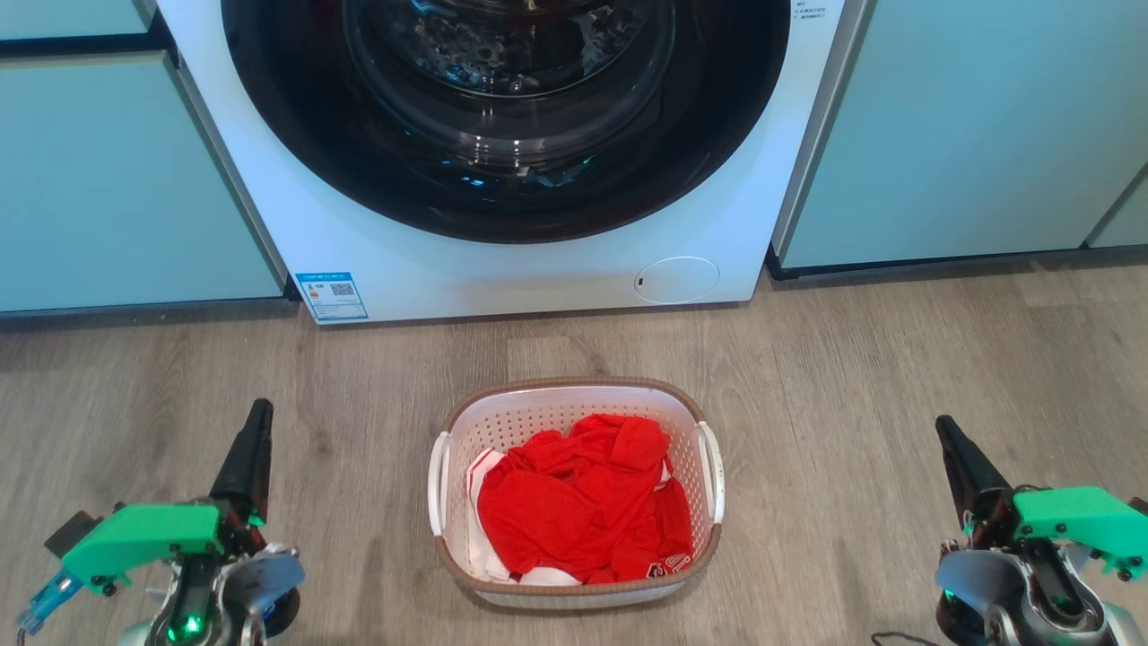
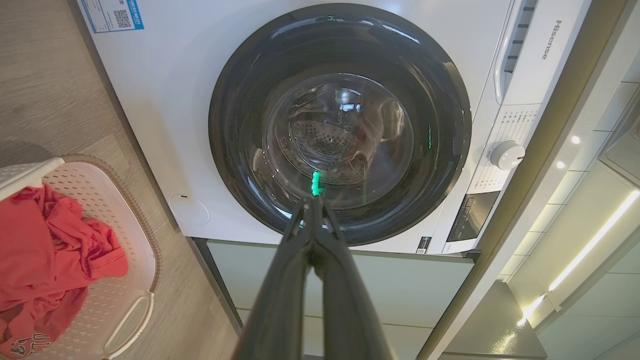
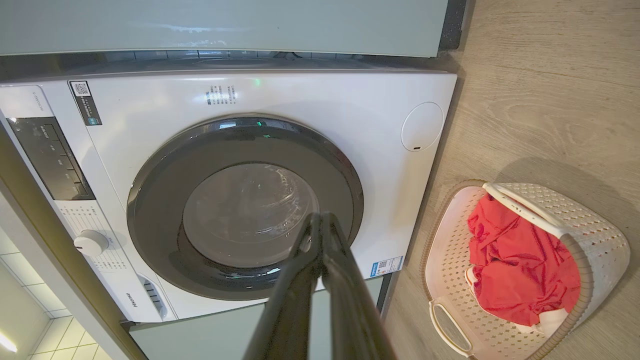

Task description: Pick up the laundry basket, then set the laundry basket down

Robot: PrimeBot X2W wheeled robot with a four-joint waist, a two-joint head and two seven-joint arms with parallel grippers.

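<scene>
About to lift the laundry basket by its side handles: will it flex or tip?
Probably stiff: the laundry basket looks like moulded perforated plastic. Likely light, holding crumpled red clothing. It may tilt unless both handles rise together.

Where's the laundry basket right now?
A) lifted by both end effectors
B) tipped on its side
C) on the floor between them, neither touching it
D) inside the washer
C: the laundry basket stands upright on the floor before the washing machine, with the left end effector and right end effector shut and clear of it.
</scene>
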